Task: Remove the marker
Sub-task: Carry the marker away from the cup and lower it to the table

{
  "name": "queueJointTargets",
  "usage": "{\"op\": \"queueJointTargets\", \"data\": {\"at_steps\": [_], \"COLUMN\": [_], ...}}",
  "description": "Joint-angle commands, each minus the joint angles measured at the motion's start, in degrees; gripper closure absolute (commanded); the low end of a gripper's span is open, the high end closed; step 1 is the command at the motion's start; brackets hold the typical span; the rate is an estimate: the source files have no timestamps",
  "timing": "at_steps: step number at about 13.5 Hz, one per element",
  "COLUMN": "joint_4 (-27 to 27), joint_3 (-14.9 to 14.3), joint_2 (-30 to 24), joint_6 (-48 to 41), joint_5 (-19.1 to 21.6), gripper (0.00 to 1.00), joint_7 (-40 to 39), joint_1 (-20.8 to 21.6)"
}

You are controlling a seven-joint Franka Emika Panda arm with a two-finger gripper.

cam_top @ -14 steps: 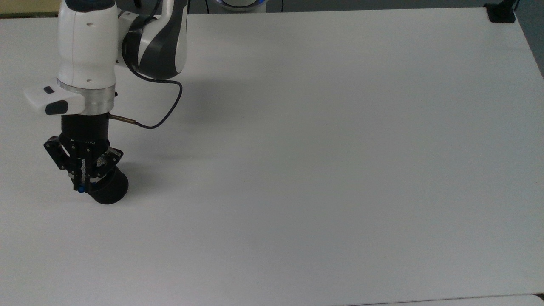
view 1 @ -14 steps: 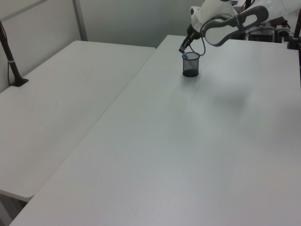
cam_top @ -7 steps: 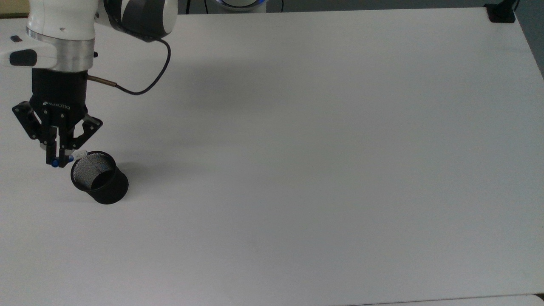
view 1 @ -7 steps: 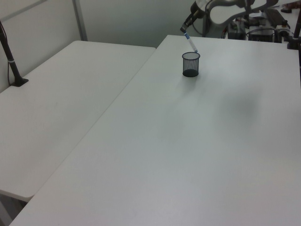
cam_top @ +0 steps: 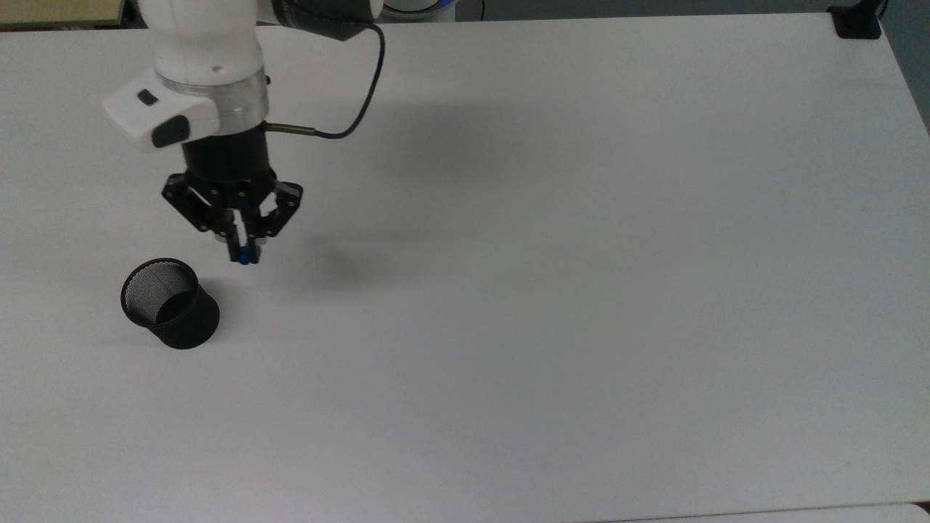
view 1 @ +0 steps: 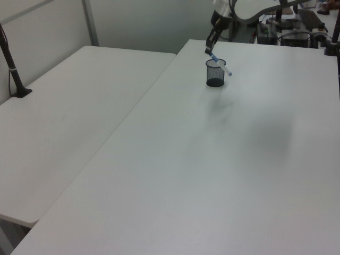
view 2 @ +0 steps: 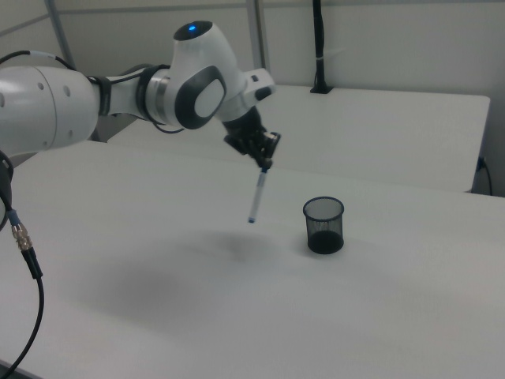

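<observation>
Gripping: gripper (view 2: pixel 266 163) pinches the marker's (view 2: pixel 256 196) top end, fingers closed on it.
Marker: hangs clear of the black mesh cup (view 2: pixel 324 225), above the white table (view 2: pixel 158 316), to the right view's left.
Cup: upright.

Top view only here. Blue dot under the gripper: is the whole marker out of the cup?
Observer: Yes. In the right view the marker hangs full length from the gripper, beside the cup, not in it.
Operator: Touching the table?
Observer: No. Its lower tip is in the air above the table, tilted slightly toward the right view's left.
</observation>
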Motion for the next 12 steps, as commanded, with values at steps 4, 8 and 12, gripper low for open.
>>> {"op": "queueJointTargets", "data": {"at_steps": [4,8,12], "joint_4": [-1.88,-1.45,-1.36], "joint_3": [-0.48,-0.48,-0.48], "joint_2": [3.06,7.37,7.2], "joint_6": [-3.6,-2.81,-2.89], "joint_5": [4.17,3.99,3.73], "gripper": [0.98,0.88,0.0], "joint_7": [8.64,9.36,9.36], "joint_1": [6.74,7.63,7.72]}}
